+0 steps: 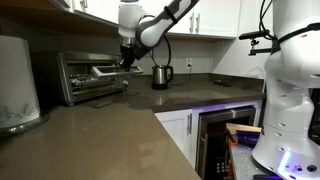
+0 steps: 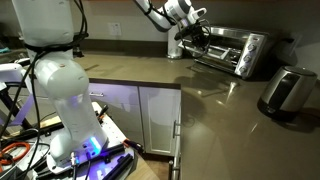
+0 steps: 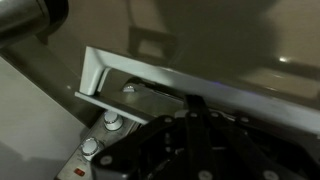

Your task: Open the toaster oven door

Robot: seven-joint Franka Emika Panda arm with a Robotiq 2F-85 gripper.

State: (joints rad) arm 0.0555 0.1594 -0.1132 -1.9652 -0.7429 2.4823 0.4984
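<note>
The silver toaster oven (image 1: pixel 85 75) stands on the counter against the wall; it also shows in an exterior view (image 2: pixel 240 50). Its dark glass door (image 1: pixel 100 91) (image 2: pixel 208 58) hangs partly open and tilts outward, with the racks inside showing. My gripper (image 1: pixel 127 62) (image 2: pixel 190 42) is at the door's top edge. In the wrist view the silver bar handle (image 3: pixel 150 75) runs across the frame. My dark fingers (image 3: pixel 195 105) come together at the bar and look shut on it.
A small steel kettle (image 1: pixel 161 75) stands just beside the oven. A rounded silver appliance (image 2: pixel 285 90) (image 1: pixel 15 95) sits on the near counter. A black built-in appliance door (image 1: pixel 225 140) is under the counter. A white robot body (image 1: pixel 290 90) (image 2: pixel 55 80) stands on a low stand.
</note>
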